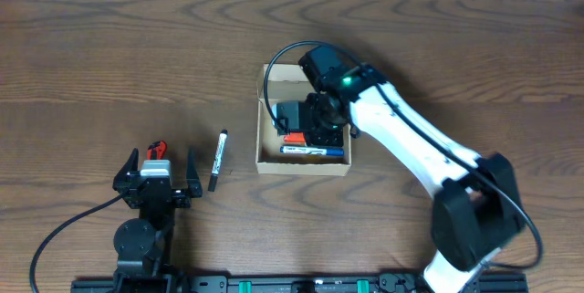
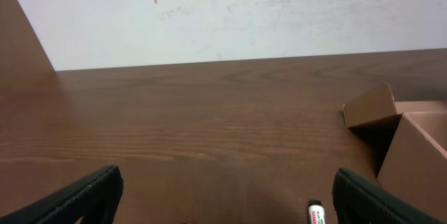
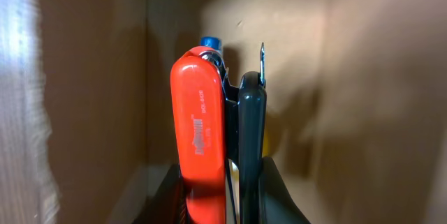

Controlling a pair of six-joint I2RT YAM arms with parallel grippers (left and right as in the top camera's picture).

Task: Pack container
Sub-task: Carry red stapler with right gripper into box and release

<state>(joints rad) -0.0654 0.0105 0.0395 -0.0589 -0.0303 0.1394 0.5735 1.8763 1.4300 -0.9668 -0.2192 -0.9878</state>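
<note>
The tan cardboard container (image 1: pixel 266 163) stands open at the table's middle, its flap (image 1: pixel 290 75) raised at the far side. My right gripper (image 1: pixel 308 127) is down inside it, shut on an orange and black stapler (image 3: pixel 201 133); in the right wrist view the fingers (image 3: pixel 222 182) clamp both sides of the stapler between the box walls (image 3: pixel 91 98). A marker with a blue cap (image 1: pixel 315 151) lies along the box's front wall. A black and white marker (image 1: pixel 217 159) lies on the table left of the box. My left gripper (image 1: pixel 161 162) is open and empty near the front left.
A small red and black object (image 1: pixel 157 150) lies just beyond my left gripper. The left wrist view shows the open fingers (image 2: pixel 223 196), the marker's tip (image 2: pixel 318 213) by the right finger and the box corner (image 2: pixel 412 147) at right.
</note>
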